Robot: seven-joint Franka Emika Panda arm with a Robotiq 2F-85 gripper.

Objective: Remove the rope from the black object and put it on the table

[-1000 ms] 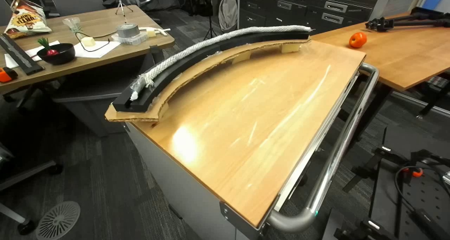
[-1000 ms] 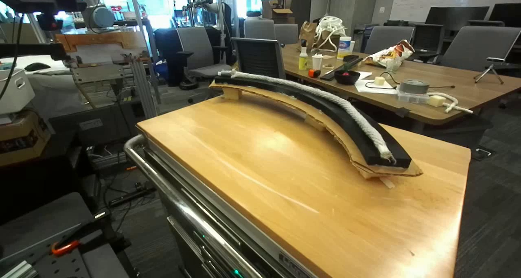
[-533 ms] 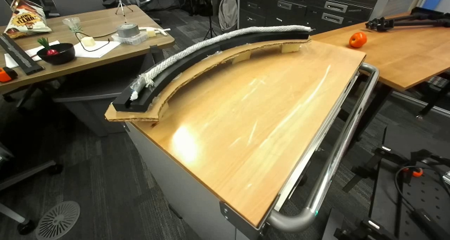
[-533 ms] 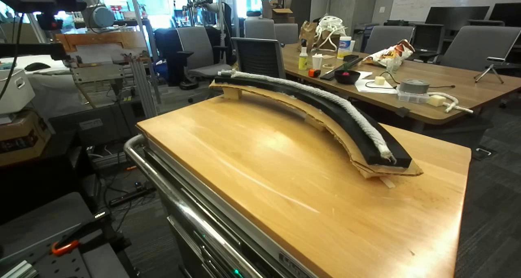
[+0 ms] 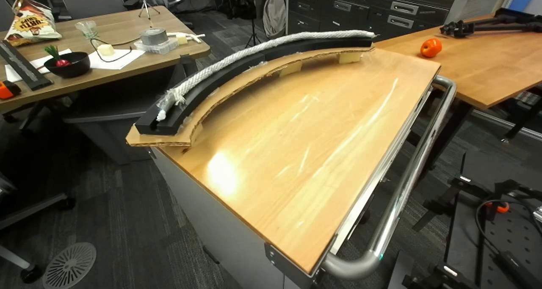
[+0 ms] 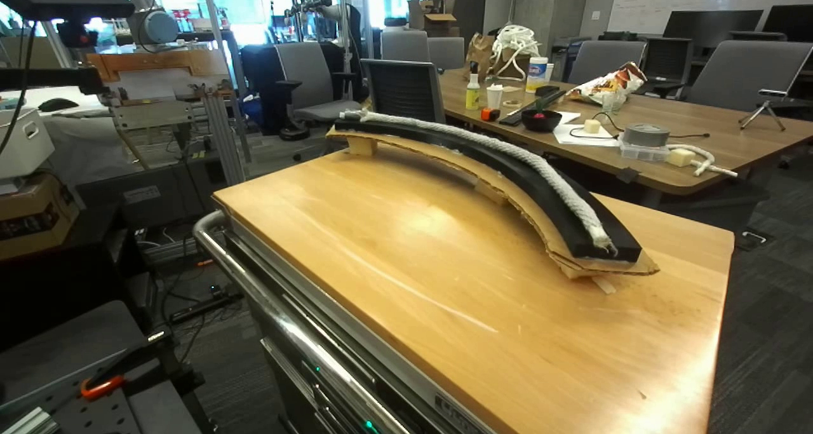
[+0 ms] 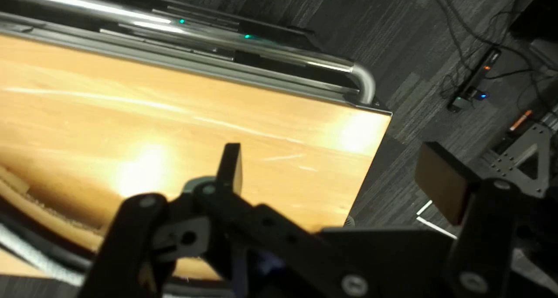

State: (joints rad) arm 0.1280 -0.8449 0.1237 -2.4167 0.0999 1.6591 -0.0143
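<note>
Your tool [image 7: 335,176] is spread, presumably to straddle the braided rope [image 5: 254,49] lying along the curved black channel [image 5: 235,72].

A gray roll [image 5: 154,37] rests on a clear box [image 5: 157,47], well apart from a chip bag [image 5: 34,23].

The wrist view's left edge crops the rope [image 7: 37,257] — the jaws hide more.
</note>
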